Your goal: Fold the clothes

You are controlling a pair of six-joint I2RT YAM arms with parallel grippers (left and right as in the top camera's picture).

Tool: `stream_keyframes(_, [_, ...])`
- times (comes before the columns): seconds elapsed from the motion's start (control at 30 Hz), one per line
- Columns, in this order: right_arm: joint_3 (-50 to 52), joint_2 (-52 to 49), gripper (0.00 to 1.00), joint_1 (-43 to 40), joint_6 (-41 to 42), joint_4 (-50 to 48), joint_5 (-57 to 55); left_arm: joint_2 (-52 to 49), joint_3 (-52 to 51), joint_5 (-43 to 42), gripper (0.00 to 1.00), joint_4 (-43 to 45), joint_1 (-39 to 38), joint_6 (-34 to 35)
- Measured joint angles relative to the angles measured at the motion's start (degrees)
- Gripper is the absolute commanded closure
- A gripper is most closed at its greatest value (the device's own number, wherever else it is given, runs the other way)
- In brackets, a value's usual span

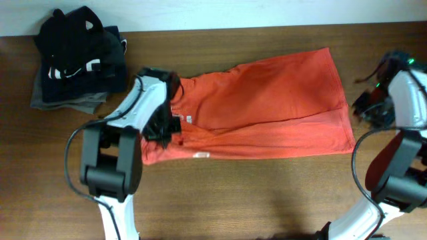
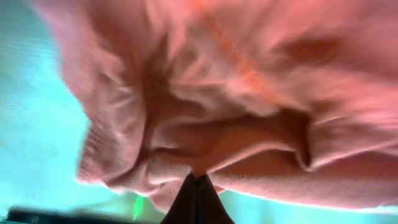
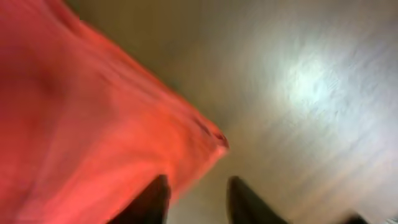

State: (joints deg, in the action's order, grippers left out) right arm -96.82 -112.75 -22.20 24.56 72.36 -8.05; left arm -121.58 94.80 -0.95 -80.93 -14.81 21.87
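The clothes, one orange-red T-shirt (image 1: 267,107), lie folded lengthwise across the middle of the wooden table, with a white label (image 1: 201,155) at the front left edge. My left gripper (image 1: 162,127) is at the shirt's left end. In the left wrist view its dark jaws (image 2: 196,180) are pressed together, shut on bunched fabric (image 2: 205,112) at their tips. My right gripper (image 1: 365,107) is just off the shirt's right edge. In the right wrist view it (image 3: 198,186) stands open with nothing between the fingers, and the shirt's corner (image 3: 214,140) lies ahead on the left.
A pile of black, navy and grey folded garments (image 1: 77,57) sits at the back left corner. Bare wood (image 1: 267,193) runs along the front of the table. The table's back edge meets a pale wall (image 1: 233,13).
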Motion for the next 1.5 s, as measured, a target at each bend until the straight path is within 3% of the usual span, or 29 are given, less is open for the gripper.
stream_keyframes(0.07, [-5.27,0.2,0.11,0.0,-1.99,-3.02,1.6,0.92,2.8,0.42,0.83,1.51,0.68,0.42])
stream_keyframes(0.23, [-10.93,0.2,0.04,0.0,-5.31,-9.14,5.9,1.27,7.8,1.01,0.82,5.92,3.04,0.92])
stream_keyframes(0.33, [-12.13,0.33,0.01,0.0,-6.19,-10.29,7.52,1.27,8.57,1.03,0.66,3.85,4.13,0.87])
stream_keyframes(0.47, [-12.15,0.31,0.01,0.0,-6.88,-12.31,8.55,1.27,8.57,0.98,0.54,4.35,4.33,0.87])
stream_keyframes(0.6, [-12.15,0.31,0.01,0.0,-7.23,-17.84,10.45,1.27,8.61,1.01,0.45,13.92,4.28,0.02])
stream_keyframes(0.83, [-12.15,-1.49,0.01,0.17,-7.93,-26.27,14.53,1.18,8.92,0.79,0.42,34.32,5.4,-0.81])
stream_keyframes(1.2, [-12.15,-10.12,0.01,6.97,-11.32,-30.95,15.47,-7.56,9.31,-5.44,0.4,48.96,14.99,-7.17])
stream_keyframes(1.5, [-12.15,-10.21,0.01,9.38,-11.72,-30.36,13.25,-13.27,9.35,-12.61,0.39,54.77,12.79,-11.26])
